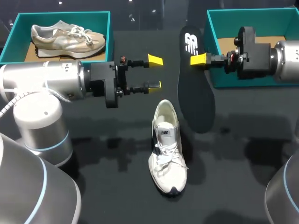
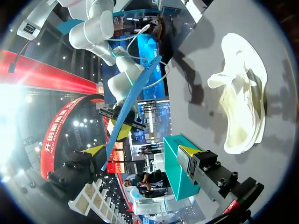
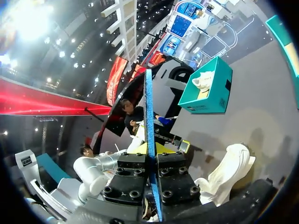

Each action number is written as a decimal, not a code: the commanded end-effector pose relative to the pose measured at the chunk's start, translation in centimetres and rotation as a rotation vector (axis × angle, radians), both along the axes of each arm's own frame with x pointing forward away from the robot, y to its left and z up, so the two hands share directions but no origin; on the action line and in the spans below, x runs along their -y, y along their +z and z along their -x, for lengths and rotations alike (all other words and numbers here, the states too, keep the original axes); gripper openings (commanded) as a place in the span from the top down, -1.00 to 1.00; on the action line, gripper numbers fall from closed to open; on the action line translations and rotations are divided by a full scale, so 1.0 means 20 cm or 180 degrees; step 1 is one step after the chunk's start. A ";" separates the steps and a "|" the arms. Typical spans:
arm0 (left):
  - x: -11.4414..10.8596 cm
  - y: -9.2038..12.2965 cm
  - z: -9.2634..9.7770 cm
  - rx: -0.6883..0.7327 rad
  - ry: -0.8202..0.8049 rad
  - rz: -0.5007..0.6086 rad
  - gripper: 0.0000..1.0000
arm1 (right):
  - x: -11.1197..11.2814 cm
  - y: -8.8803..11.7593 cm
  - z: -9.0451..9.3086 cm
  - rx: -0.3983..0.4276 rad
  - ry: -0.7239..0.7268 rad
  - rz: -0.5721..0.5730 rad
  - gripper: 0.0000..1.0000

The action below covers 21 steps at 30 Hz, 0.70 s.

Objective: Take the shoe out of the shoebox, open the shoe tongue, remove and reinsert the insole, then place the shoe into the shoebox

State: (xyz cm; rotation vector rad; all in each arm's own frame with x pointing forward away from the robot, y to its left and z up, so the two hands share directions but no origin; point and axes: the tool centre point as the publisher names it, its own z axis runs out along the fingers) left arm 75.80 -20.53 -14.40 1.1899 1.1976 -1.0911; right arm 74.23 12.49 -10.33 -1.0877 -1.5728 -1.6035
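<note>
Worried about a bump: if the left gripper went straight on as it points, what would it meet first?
Probably the insole, which the right gripper holds directly ahead of the open left gripper; the left wrist view shows it in line, though depth is unclear.

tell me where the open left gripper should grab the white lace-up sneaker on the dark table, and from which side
Probably its heel rim, coming down from above at the far end. The white lace-up sneaker stands sole down with its open heel end nearest the left gripper, and that rim is a thin edge it can pinch.
</note>
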 end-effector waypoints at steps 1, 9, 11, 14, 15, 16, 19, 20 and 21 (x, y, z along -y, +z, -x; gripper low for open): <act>0.01 0.00 0.00 -0.0036 0.0010 -0.0021 -1.00 | -0.06 -0.06 -0.07 -0.0012 0.0050 0.0028 1.00; 0.01 0.00 0.00 -0.0036 0.0010 -0.0021 -1.00 | -0.06 -0.06 -0.07 -0.0012 0.0050 0.0028 1.00; 0.01 0.00 0.00 -0.0036 0.0010 -0.0021 -1.00 | -0.06 -0.06 -0.07 -0.0012 0.0050 0.0028 1.00; 0.04 -0.02 -0.01 -0.0038 0.0006 -0.0034 -1.00 | -0.06 -0.06 -0.07 -0.0012 0.0050 0.0028 1.00; 0.05 -0.03 -0.01 -0.0045 0.0008 -0.0041 -1.00 | -0.07 -0.07 -0.09 -0.0103 0.0038 0.0032 1.00; 0.05 -0.03 -0.01 -0.0065 0.0006 -0.0041 -1.00 | -0.08 -0.07 -0.11 -0.0182 0.0041 0.0063 1.00; 0.07 -0.04 -0.01 -0.0081 0.0011 -0.0042 -1.00 | -0.11 -0.09 -0.14 -0.0413 0.0003 0.0099 1.00; 0.08 -0.04 -0.01 -0.0094 0.0014 -0.0044 -1.00 | -0.12 -0.10 -0.15 -0.0486 -0.0021 0.0072 1.00; 0.08 -0.04 -0.02 -0.0107 0.0020 -0.0043 -1.00 | -0.13 -0.10 -0.16 -0.0544 -0.0016 0.0068 1.00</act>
